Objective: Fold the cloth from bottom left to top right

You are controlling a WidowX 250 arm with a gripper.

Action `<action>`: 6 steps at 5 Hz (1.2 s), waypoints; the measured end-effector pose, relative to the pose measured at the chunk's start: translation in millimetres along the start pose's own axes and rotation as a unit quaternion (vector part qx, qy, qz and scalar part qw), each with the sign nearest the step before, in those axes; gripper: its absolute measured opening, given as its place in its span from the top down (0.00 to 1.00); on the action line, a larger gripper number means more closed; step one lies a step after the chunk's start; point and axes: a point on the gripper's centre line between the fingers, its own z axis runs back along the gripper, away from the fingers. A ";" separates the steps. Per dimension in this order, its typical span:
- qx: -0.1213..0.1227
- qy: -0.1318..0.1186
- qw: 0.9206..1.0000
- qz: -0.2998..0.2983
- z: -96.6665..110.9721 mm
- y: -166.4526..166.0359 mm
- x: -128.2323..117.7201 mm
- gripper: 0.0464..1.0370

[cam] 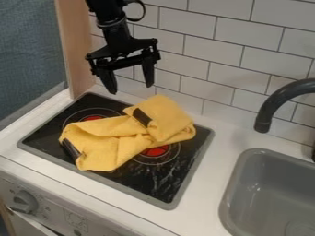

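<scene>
And there it is, the black gripper (130, 89), hard-edged and angular, hanging just past eleven o'clock in the camera view, its two tapering fingers (148, 73) spread well apart with nothing but air between them! Straight below, at six o'clock from those tips, sits the star of the show: the yellow cloth (117, 143), soft, matte and rumpled, lying across the stovetop (175, 177) and apart from the gripper. What a shape! A thick, rounded fold humps up at the cloth's one o'clock, while a broader, flatter lobe sprawls out toward eight, with deep creases pinched between the two. One dark strip (141, 117) shows beside the upper fold, another (71, 149) along the lower-left edge (rather like racing stripes, those).

Underneath, the stovetop is a slick black slab, marbled with pale streaks and rimmed in grey, with a red burner disc (156, 150) peeping out at the cloth's four o'clock and a second red patch (92, 118) at ten. Smooth white counter (206, 189) all around it! Out at three o'clock curves the dark, tubular faucet (282, 99); at four, the grey, round-cornered sink (232, 193). Glossy white tiles (227, 34) cover the wall at one, pale wood (73, 50) stands upright at ten, and a chunky round knob (25, 202) pokes out at eight.
</scene>
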 end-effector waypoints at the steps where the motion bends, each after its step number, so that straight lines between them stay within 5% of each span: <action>1: 0.004 0.015 1.000 0.005 -8.1 2.8 -6.0 0.04; 2: 0.013 0.029 0.999 0.008 -10.6 7.7 -12.9 0.04; 4: 0.044 0.012 0.998 0.054 -2.7 50.4 -31.2 0.04; 5: 0.098 -0.005 0.991 0.094 -11.0 73.0 -39.7 0.04; 6: 0.118 -0.013 0.986 0.114 -19.0 89.9 -38.3 0.04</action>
